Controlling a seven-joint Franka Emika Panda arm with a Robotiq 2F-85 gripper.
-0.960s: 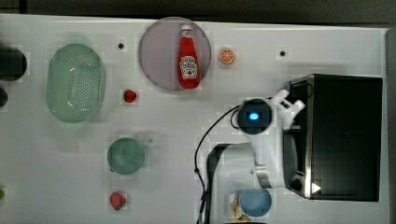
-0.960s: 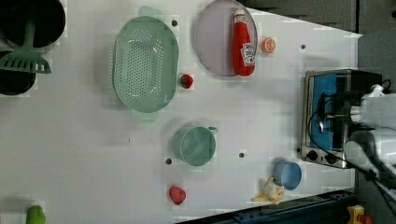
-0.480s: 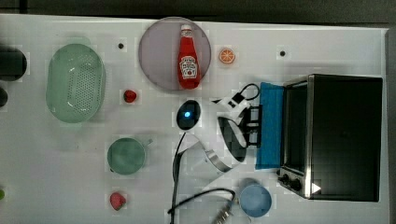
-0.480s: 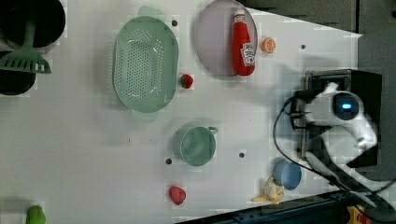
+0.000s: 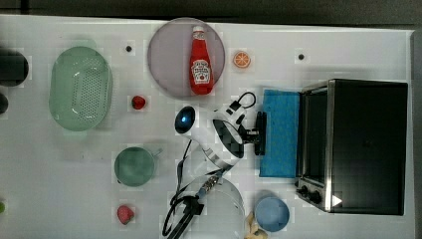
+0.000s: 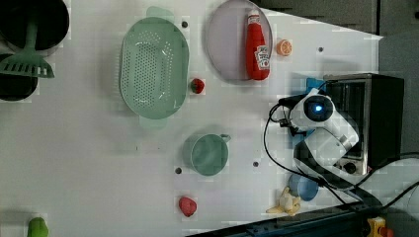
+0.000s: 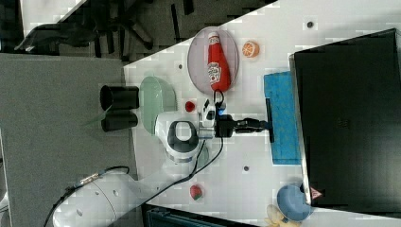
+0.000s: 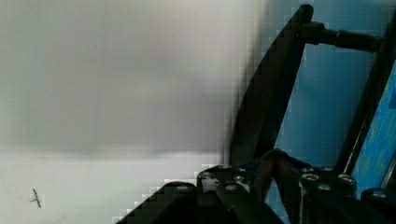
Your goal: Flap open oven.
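I'm keeping the gripper (image 5: 259,133) clenched on the dark bar handle (image 7: 269,120), with the oven (image 5: 366,144) straight ahead of it and its blue door (image 5: 281,132) folded down flat; I'm easing off gently, not forcing the hinge.

No legible text anywhere. Ketchup bottle (image 5: 201,62), upper centre of the top view: white label on the red body, print too small to make out. Same label in the left view and right view, also unreadable.
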